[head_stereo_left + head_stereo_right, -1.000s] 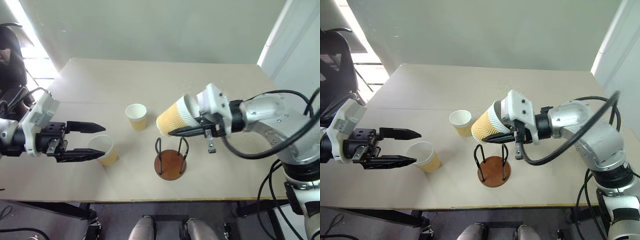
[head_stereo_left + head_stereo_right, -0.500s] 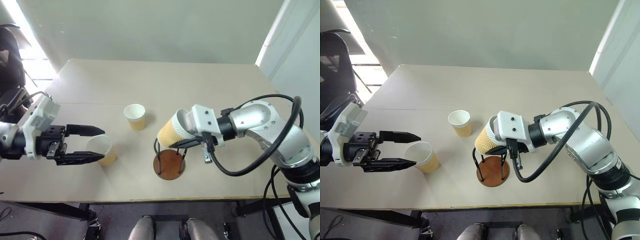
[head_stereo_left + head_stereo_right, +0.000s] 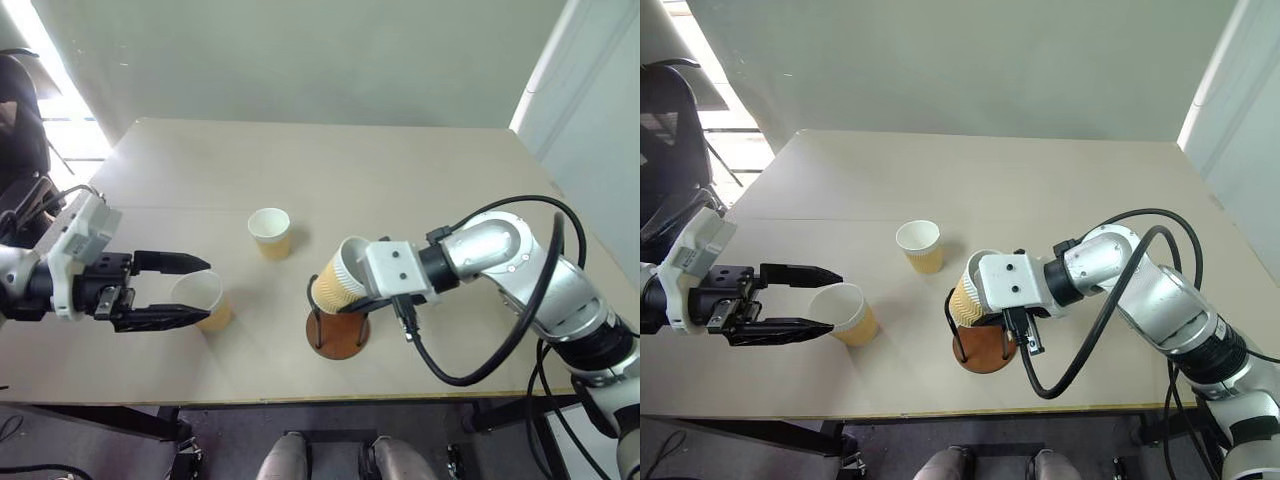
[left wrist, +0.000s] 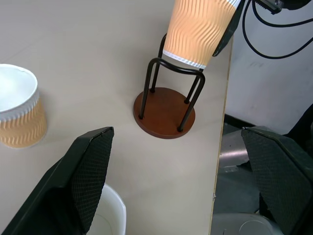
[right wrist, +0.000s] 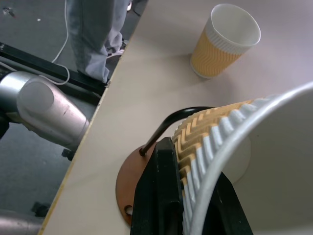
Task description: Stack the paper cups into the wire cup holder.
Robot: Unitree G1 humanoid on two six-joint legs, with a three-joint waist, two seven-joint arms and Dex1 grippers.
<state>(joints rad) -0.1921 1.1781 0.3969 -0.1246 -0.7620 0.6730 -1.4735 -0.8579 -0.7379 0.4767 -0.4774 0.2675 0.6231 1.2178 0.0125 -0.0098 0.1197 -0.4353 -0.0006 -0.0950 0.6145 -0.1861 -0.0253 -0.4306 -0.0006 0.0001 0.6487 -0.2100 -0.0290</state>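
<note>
Nearest the desk's [image 3: 420, 170] front edge stands the holder [image 3: 338, 330], its brown disc base just inside that edge and its dark wire loops upright. The right hand [image 3: 352, 300] pinches a tilted cup [image 3: 335, 280] by the rim, one finger inside and one outside, with the cup's narrow bottom at the top of the loops, as the left wrist view shows. No writing or brand can be read on the cups, only a ribbed zigzag pattern.

To the left, the left hand [image 3: 190, 290] is spread wide, its two fingers held higher than a second cup [image 3: 205, 300] that stands upright on the desk; they do not touch it. That cup sits near the front edge too.

Farther back, a third cup [image 3: 271, 232] stands upright alone, well apart from both hands. Behind it the desk runs bare to its far edge and the wall, with open room on the right half as well.
</note>
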